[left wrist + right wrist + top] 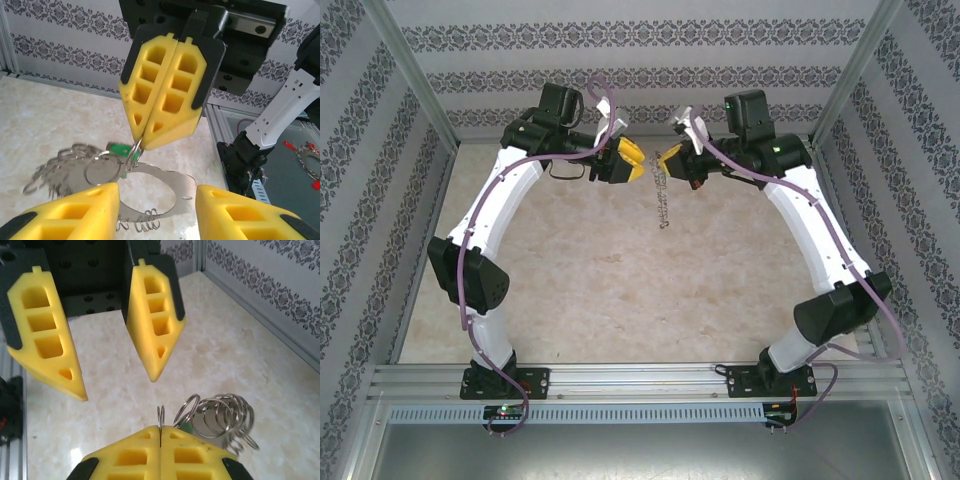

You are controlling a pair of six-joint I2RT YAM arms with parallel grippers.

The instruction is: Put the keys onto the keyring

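Grip on the keyring [227, 415] is supplied by the right gripper [160, 430], whose two yellow pads are pressed flat together on one thin wire loop. The remaining rings and small metal bits are left dangling below and to one side, apparently clear of the table [570, 290]. The ring is presumably held up in this way so that a loop is presented edge-on to the other arm. The left gripper [157, 190] is pointed tip to tip at it, with its fingers spread wide and nothing between them. It is judged to be lined up to take hold of the key or of a ring. The key [119, 149], marked by its green head, is seen just beside the pinched loop, right at the closed tips and among the rings. Whether it is already threaded onto the loop cannot be told. Room is tight between the two sets of pads, which are near each other but apart, so any approach is best made slowly lest the loose rings be knocked. Below them a broad bare stretch of table is available. The patterned back wall [640, 60] stands close behind both wrists, so withdrawal is judged easier toward the near side.
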